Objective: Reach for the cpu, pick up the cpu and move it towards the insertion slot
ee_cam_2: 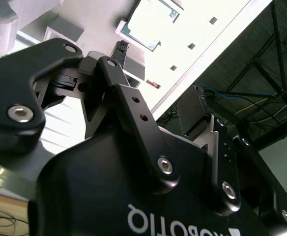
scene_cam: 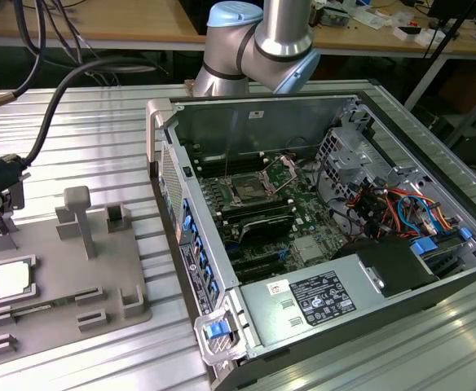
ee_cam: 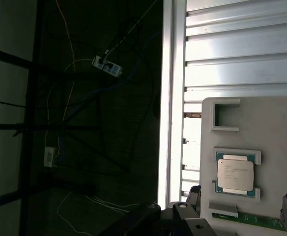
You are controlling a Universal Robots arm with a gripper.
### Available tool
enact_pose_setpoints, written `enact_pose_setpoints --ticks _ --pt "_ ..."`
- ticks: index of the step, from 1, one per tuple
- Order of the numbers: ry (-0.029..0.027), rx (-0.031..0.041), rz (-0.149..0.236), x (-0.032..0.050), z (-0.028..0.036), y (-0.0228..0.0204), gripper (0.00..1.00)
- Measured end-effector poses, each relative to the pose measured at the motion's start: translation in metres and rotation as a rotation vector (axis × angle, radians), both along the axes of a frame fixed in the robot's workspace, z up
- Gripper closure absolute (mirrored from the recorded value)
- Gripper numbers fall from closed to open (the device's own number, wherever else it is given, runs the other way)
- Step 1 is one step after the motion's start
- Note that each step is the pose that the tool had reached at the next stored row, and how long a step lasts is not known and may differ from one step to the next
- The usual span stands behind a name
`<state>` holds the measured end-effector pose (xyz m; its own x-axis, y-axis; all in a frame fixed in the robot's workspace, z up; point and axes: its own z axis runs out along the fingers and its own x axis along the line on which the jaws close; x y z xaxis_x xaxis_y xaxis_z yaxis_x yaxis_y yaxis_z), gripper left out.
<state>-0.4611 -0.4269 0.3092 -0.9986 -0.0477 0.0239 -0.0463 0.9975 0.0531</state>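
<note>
Gripper [ee_cam: 243,202] released, jaws spread wide, hovering near cpu [ee_cam: 235,176] seated in grey tray [ee_cam: 281,128], insertion slot [scene_cam: 248,192] well apart inside open computer case [scene_cam: 262,122]

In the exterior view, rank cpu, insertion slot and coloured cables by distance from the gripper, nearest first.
1. cpu, on the grey tray, by the gripper.
2. insertion slot, on the board inside the case.
3. coloured cables, at the exterior view's right.
</note>
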Motion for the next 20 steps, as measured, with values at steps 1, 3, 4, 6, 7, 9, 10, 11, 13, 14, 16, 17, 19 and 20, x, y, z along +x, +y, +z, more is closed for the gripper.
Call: enact_pose_setpoints --ticks 1,3,4,6,7,9,10,11,13,14,16,17,19,20 --pt "0.0001 -0.0001 0.0 0.0 -0.0001 0.0 0.32" --pt "0.0 0.0 0.0 0.0 -0.0006 0.0 0.32" --pt "0.0 0.0 0.0 0.0 -0.0008 0.0 0.32" --pt "0.0 0.0 0.0 0.0 -0.0012 0.0 0.32" --pt "0.0 0.0 0.0 0.0 -0.0014 0.0 0.32" --pt "0.0 0.0 0.0 0.0 -0.002 0.0 0.32" --pt "0.0 0.0 0.0 0.0 -0.0023 0.0 0.32" --pt "0.0 0.0 0.0 0.0 -0.0027 0.0 0.32" --pt "0.0001 0.0 0.0 0.0 -0.0034 0.0 0.32" --pt "0.0 0.0 0.0 0.0 -0.0041 0.0 0.32" --pt "0.0001 0.0 0.0 0.0 -0.0048 0.0 0.32" --pt "0.0001 0.0 0.0 0.0 -0.0052 -0.0001 0.32" --pt "0.0001 -0.0001 0.0 0.0 -0.0062 -0.0005 0.32" --pt "0.0001 0.0 0.0 0.0 -0.0066 -0.0007 0.32"
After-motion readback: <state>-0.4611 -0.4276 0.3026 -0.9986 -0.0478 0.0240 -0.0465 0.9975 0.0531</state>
